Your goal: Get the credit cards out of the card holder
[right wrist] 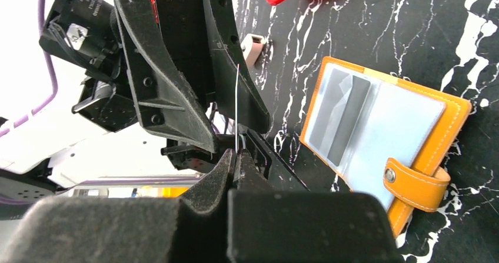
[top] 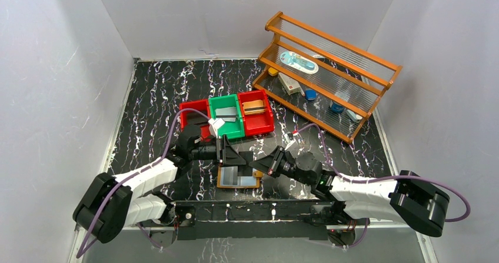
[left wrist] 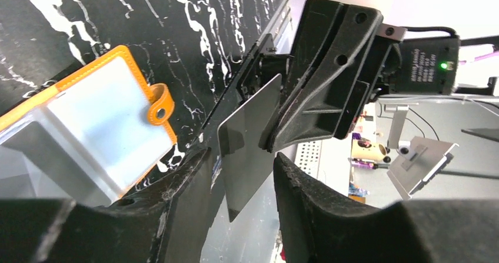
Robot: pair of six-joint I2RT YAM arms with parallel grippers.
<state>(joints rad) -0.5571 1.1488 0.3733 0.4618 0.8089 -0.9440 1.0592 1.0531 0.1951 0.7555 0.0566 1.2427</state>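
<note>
The tan-orange card holder (top: pixel 238 177) lies open on the black marbled table between the two arms, snap tab to the right. One grey credit card (right wrist: pixel 341 119) sits in its clear left pocket (right wrist: pixel 382 133). Above the holder my right gripper (right wrist: pixel 237 154) is shut on another credit card (right wrist: pixel 236 98), seen edge-on as a thin line. In the left wrist view that grey card (left wrist: pixel 247 133) reaches into my left gripper (left wrist: pixel 241 157). Its fingers (left wrist: pixel 176 198) stand on either side of the card with a gap showing on each side. The two grippers face each other tip to tip (top: pixel 226 150) (top: pixel 268 162).
Red and green bins (top: pixel 259 127) stand in a row just behind the grippers; pale flat pieces (top: pixel 216 124) lie at the green one, a brown case (top: pixel 254 106) in the right red one. A wooden rack (top: pixel 353 51) with small items fills the back right. A small white object (top: pixel 290 138) lies nearby.
</note>
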